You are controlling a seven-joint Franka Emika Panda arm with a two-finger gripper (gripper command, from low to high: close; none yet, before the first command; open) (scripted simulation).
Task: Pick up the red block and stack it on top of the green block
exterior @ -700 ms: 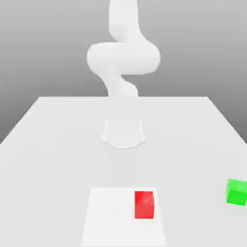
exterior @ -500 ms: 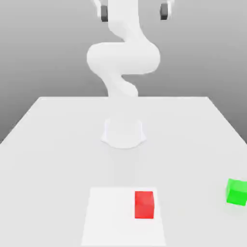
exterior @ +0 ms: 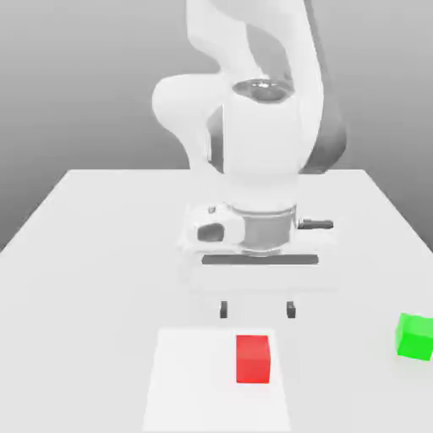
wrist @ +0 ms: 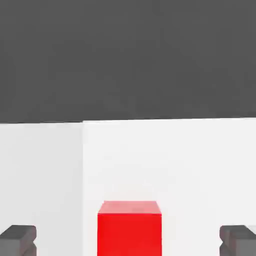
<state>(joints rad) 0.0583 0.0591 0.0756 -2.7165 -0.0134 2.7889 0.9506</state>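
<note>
The red block rests on a lighter white patch near the table's front edge. Just above and behind it hangs my gripper, fingers pointing down and spread wide, nothing between them. In the hand view the red block lies between the two dark fingertips, apart from both. The green block sits on the table at the exterior view's far right, well away from the gripper.
The arm's round base stands at the table's middle, behind the hand. The white table stretches wide on both sides, and its right edge runs close to the green block.
The hand has dropped from the top of the exterior view down to just above the red block. Both blocks lie where they were.
</note>
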